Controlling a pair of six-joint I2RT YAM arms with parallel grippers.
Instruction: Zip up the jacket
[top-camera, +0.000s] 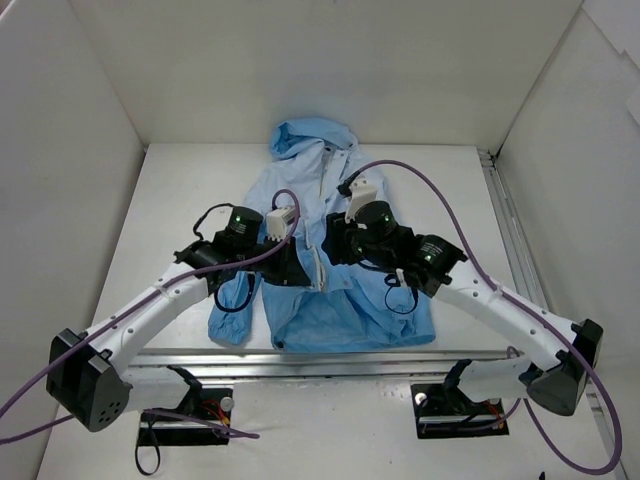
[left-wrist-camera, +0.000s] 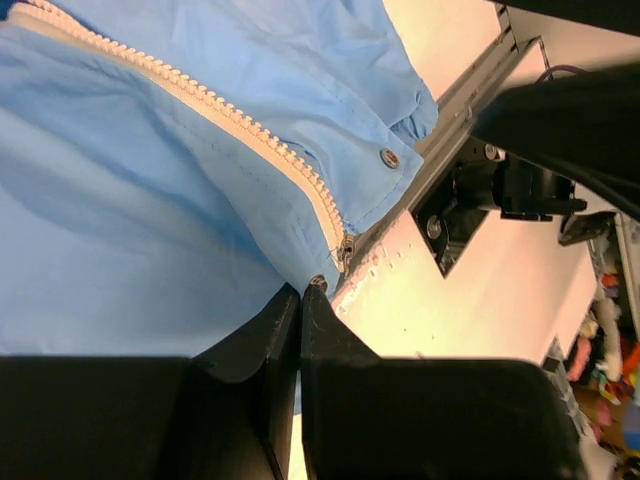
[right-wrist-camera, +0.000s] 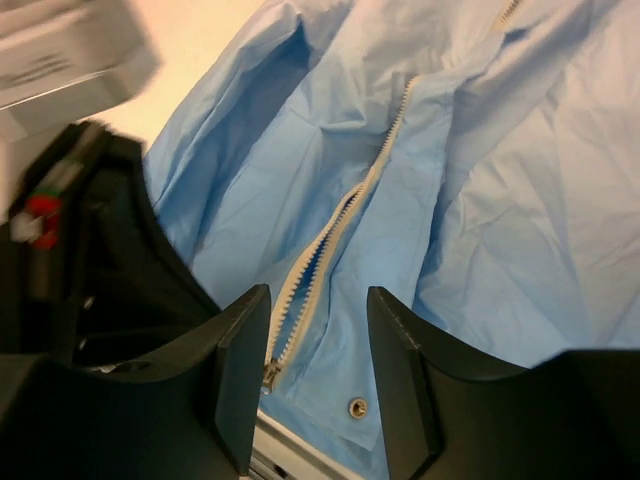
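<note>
The light-blue jacket (top-camera: 345, 300) lies flat on the table, hood (top-camera: 312, 138) at the far end and hem toward the arm bases. Its white zipper (right-wrist-camera: 330, 235) is parted above the slider (right-wrist-camera: 270, 375), which sits at the hem end. My left gripper (left-wrist-camera: 300, 292) is shut on the jacket's hem fabric just beside the slider (left-wrist-camera: 345, 248), with a snap (left-wrist-camera: 318, 283) at its tips. My right gripper (right-wrist-camera: 318, 340) is open, hovering over the lower zipper, one finger on each side of the teeth. It touches nothing.
An aluminium rail (top-camera: 300, 353) runs along the table's near edge just past the hem, and another (top-camera: 508, 225) runs along the right side. White walls enclose the table. The two wrists (top-camera: 300, 250) are close together over the jacket's middle.
</note>
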